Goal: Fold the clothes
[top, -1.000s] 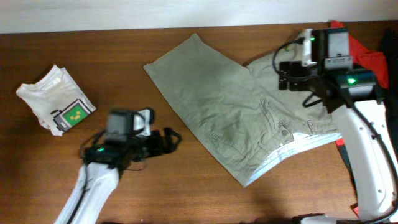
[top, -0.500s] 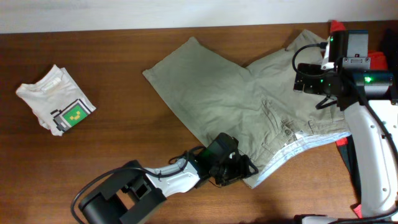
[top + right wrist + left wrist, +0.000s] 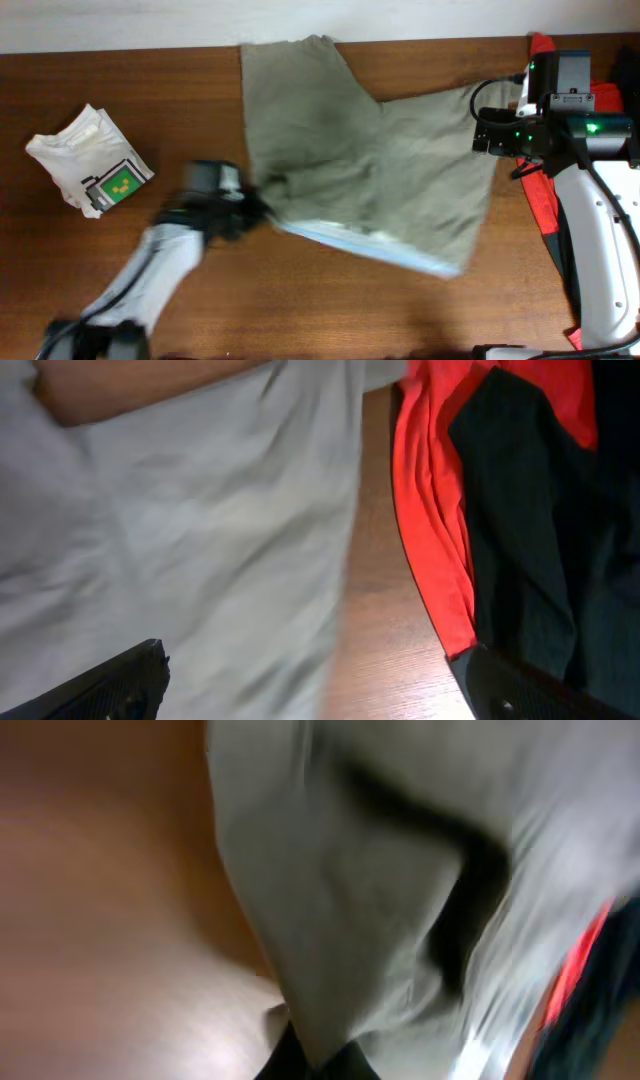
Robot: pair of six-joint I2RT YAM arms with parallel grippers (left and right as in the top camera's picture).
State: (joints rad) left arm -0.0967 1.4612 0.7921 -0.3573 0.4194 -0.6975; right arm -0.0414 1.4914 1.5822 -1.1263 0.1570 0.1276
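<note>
Now we are reading the large khaki woven cotton garment (image 3: 370, 160) as lying from the far edge of the brown wooden surface (image 3: 300, 310) toward its right edge, with its long axis running between both arms. Our left gripper (image 3: 250, 208) is clenched on the bunched left hem. Our right gripper (image 3: 487, 135), released, is hovering at the opposite hem.
</note>
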